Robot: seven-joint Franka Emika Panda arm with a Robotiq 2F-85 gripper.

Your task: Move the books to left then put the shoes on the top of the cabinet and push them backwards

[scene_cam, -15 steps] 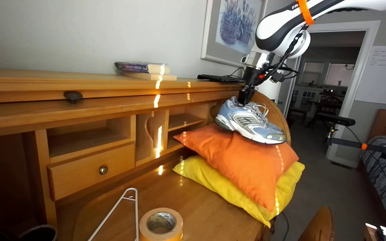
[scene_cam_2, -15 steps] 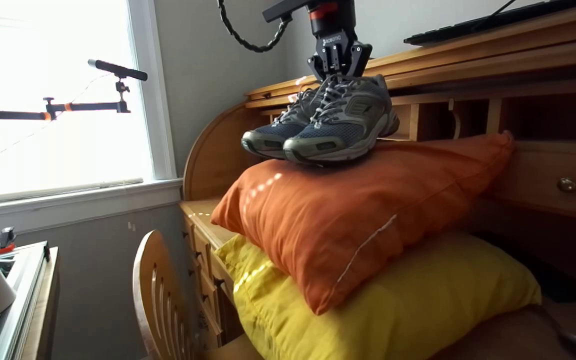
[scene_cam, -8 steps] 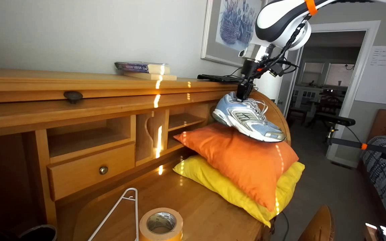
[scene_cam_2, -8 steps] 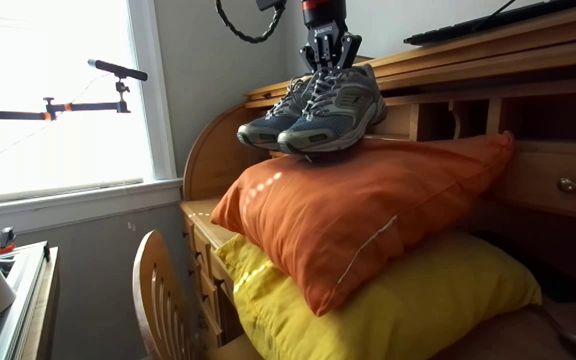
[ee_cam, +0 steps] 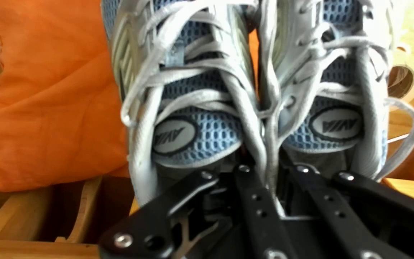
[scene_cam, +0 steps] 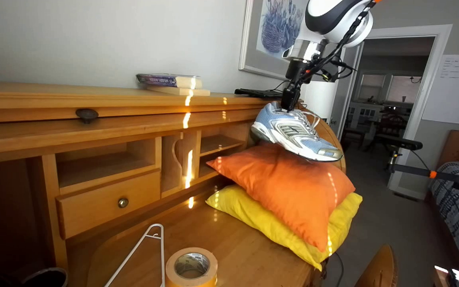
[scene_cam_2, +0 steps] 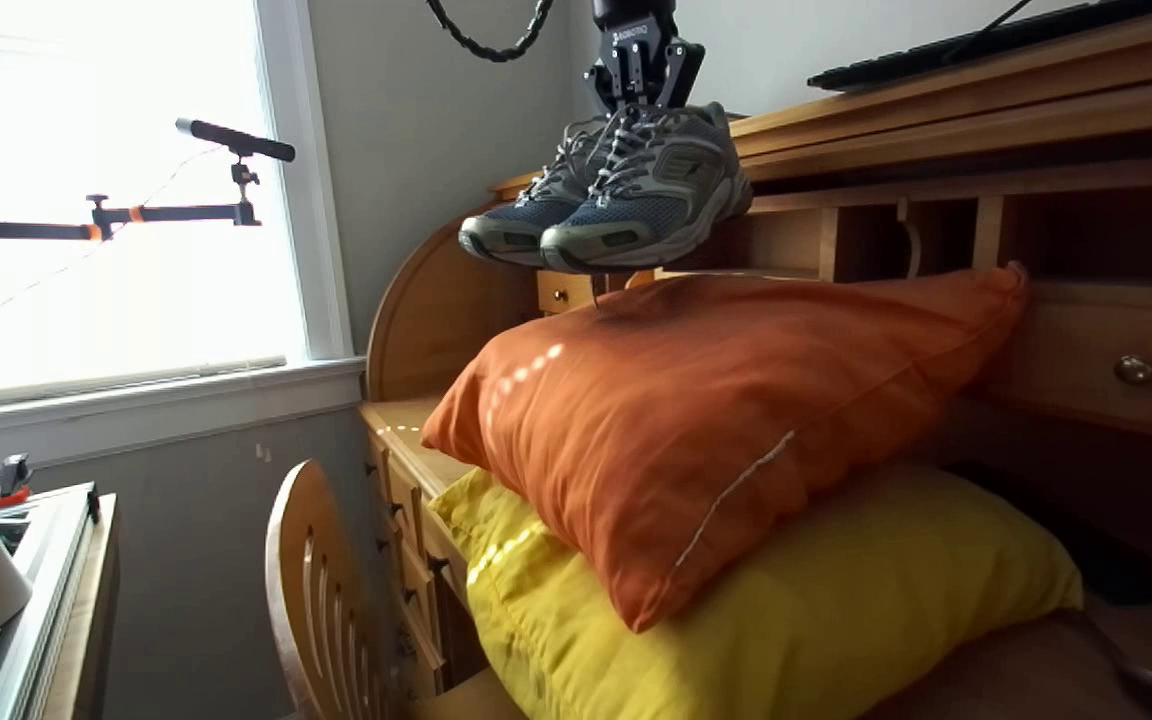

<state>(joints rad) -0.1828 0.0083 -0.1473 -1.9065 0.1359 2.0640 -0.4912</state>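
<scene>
The arm (scene_cam: 333, 20) points its claw (scene_cam: 288, 107) downward, pinching both running sneakers (scene_cam_2: 651, 195) together just above the orange pillow (scene_cam_2: 736, 400).

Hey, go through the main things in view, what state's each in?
Cabinet, front open
Books, stacked flat on the cabinet
Keyboard, lying on the cabinet
Yellow pillow, bottom of the pile
Orange pillow, atop the yellow one
Shoes, held up above both pillows
Gripper, closed on the shoes
Tape roll, lying flat
</scene>
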